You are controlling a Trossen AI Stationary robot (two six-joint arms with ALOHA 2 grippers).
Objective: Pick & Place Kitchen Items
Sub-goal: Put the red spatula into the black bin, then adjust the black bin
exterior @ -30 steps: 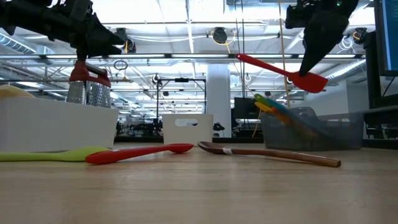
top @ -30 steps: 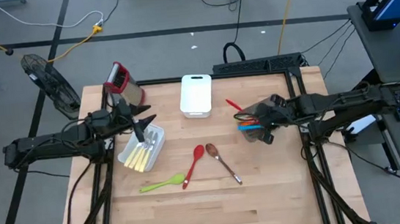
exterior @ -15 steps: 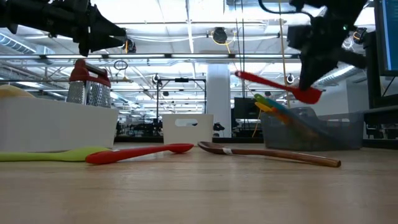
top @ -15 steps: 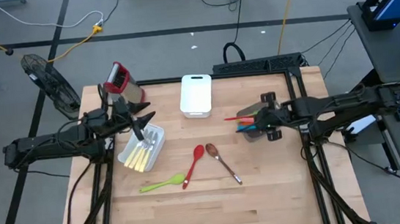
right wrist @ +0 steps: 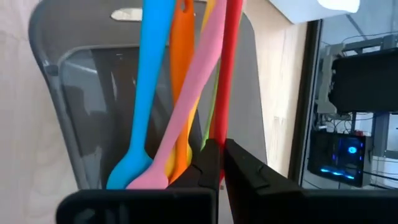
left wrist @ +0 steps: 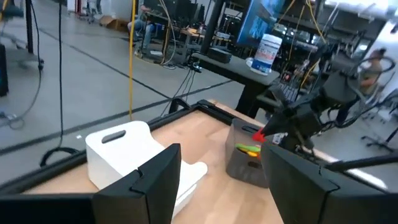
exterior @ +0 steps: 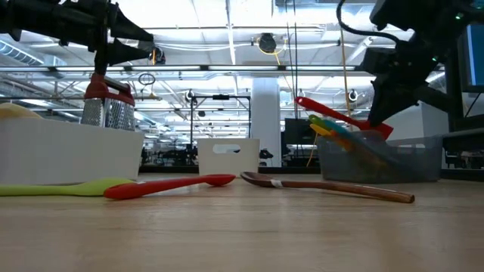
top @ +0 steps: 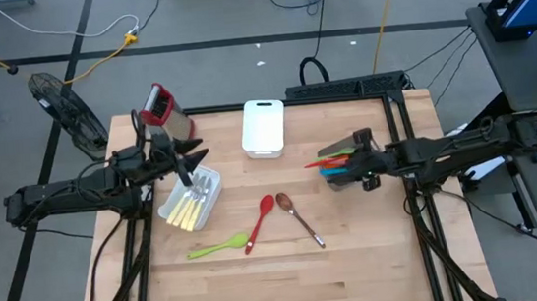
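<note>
Red spatula (exterior: 344, 119), clamped in right gripper (top: 361, 167), blade entering grey bin (exterior: 378, 157) below it among coloured utensils (right wrist: 180, 87); risk: snagging them; left gripper (top: 187, 168) open over white bin (top: 191, 203).

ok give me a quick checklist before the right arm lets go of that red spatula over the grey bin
1. Right pincer shut on the red spatula: ok.
2. Spatula head down at the grey bin, among the blue, orange and pink utensils: ok; its handle sticks out over the rim.
3. Head resting on the bin floor: cannot tell, the pincer hides it.
4. Left pincer open, empty, up over the white bin of pale-handled cutlery, well away: ok.
5. Table sorted: not ok; the green spoon, red spoon and brown spoon lie loose on the wood.
</note>
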